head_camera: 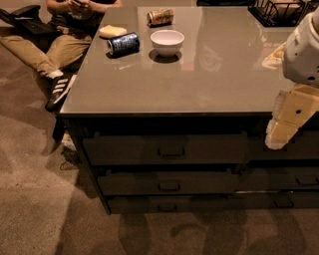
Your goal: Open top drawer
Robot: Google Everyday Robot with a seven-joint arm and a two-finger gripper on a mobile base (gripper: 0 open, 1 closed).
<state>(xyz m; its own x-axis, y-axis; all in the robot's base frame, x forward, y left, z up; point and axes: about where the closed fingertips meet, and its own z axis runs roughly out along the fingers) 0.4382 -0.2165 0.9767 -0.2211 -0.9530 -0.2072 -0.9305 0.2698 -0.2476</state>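
Pincer-wise, the gripper (277, 139) hangs at the right edge of the scene, cream-coloured, below the white arm (303, 47). It points down from above the level of the counter (199, 84) top. Whether it is open or closed cannot be told, and nothing is seen in its hold.

On the counter top a white bowl (167, 42) stands upright, and its inside shows only plain white. Left of it a blue can (123, 43) lies on its side. Farther back a tan can (160, 17) also lies on its side. A pale yellow block (112, 31) sits near the far left edge, just behind the blue can. A dark wire basket (276, 12) stands at the far right corner, and its contents cannot be made out.

The top drawer (124, 149) is the uppermost wide front under the counter, with a small bar handle (171, 152) at its centre. It lies to the left of the gripper and well below it. The gripper's tip hangs above and just beyond the drawer's right end, well apart from the handle.

The printing on both cans is unreadable.

A seated person (70, 35) in striped shoes is on the floor at the upper left.
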